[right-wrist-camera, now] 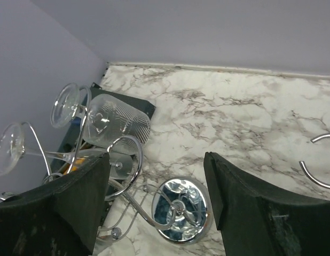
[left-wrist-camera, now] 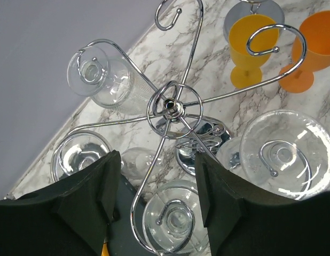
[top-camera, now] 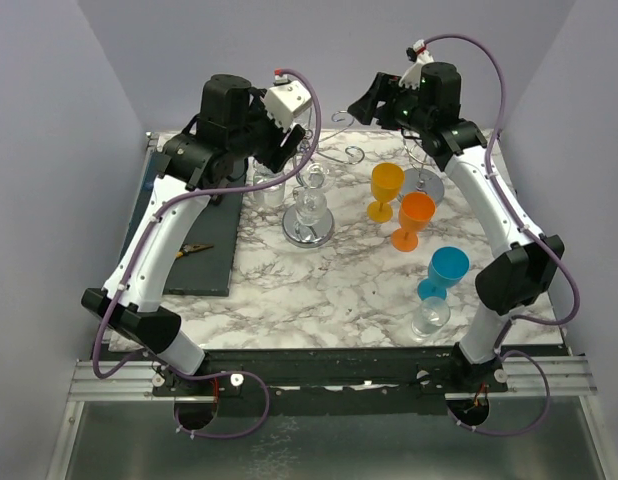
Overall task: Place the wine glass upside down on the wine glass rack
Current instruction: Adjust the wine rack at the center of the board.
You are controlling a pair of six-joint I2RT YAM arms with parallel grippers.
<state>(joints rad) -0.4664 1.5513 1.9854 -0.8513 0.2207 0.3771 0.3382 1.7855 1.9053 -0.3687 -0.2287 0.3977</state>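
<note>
Tabletop (top-camera: 329, 290): wine glass rack (left-wrist-camera: 169, 105) stands left of centre, directly below my left hand (left-wrist-camera: 157, 176), which is released and empty. My right hand (right-wrist-camera: 157, 170), also released, hovers slightly right of centre. The clear wine glass (top-camera: 429, 318) stands upright near right, stem vertical, on my right arm's side.

Marble-patterned table top (top-camera: 329, 290) under everything.
Yellow goblet (left-wrist-camera: 249, 45): upright, ahead of the left gripper (left-wrist-camera: 157, 160) and off to its right.
Orange goblet (left-wrist-camera: 312, 48): upright, just beside the yellow one, further to that gripper's right.
Blue goblet (top-camera: 447, 268): upright, well behind the right gripper (right-wrist-camera: 157, 157), toward the table's near edge.
Dark mat (top-camera: 204, 270): flat on the table, left of and behind the left gripper.
Small yellow-handled tool (top-camera: 196, 249): lying on the mat.
Lilac walls (top-camera: 49, 100) on three sides.
</note>
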